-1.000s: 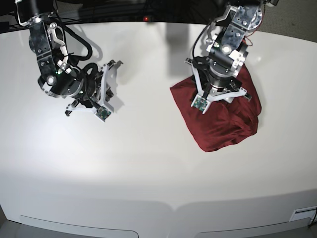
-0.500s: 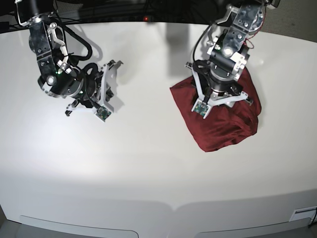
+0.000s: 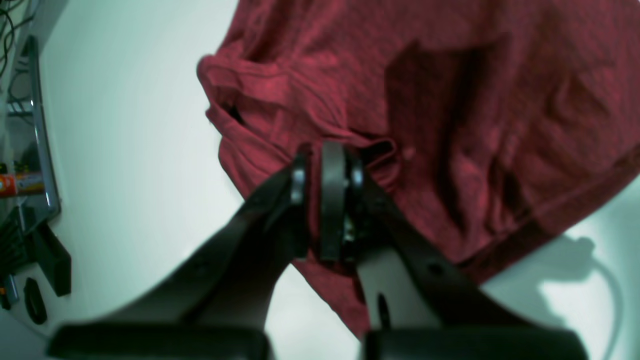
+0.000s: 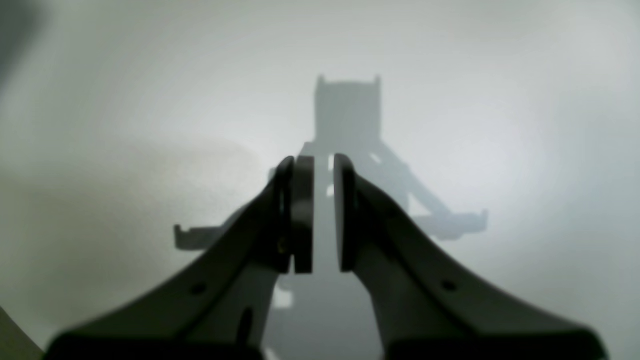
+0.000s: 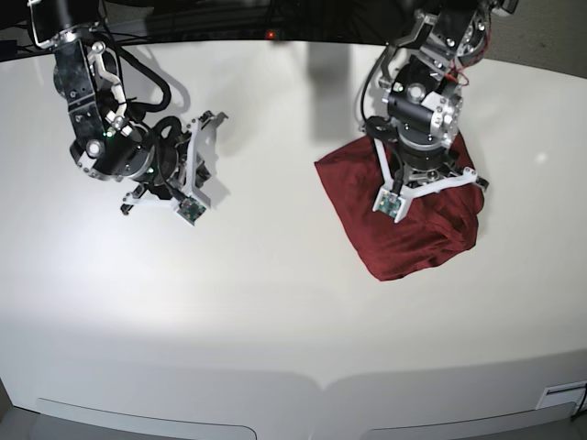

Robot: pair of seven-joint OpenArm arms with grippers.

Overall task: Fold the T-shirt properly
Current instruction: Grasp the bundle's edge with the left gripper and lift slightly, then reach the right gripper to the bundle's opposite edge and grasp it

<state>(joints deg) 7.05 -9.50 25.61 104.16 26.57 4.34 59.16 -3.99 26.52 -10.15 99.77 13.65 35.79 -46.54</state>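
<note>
**A:** The T-shirt (image 5: 408, 220) sits bunched on the table (image 5: 275, 293), on the base view's right side. It's a compact maroon lump, not a flat fold. The left gripper (image 3: 322, 165) is down on it with its jaws pressed together, and a ridge of fabric looks pinched between the pads.

**B:** Is the pinch confirmed?

**A:** Mostly. The left wrist view shows cloth puckering right at the fingertips (image 3: 332, 165), but how many layers are caught can't be told. The step looks like a grab on an edge or fold, ahead of a lift or drag.

**B:** And the right gripper (image 4: 320, 210)?

**A:** It hangs over bare table well away from the shirt. The jaws are nearly together with a narrow slit between them, and nothing is in them.

**B:** What does the next move call for?

**A:** Probably a slow lift to see what comes up. The knit is thin and could slip out or pull the whole bundle along. The right arm would likely need to come over to pin or take a second point.

**B:** Any blind spots?

**A:** In the base view the left arm covers the shirt's middle, so the grasp point is hidden there. Sleeves, collar and hem can't be sorted out in the lump. The left wrist view cuts the shirt off at the top and right, and the right wrist view shows only the table and the gripper's shadow.
</note>
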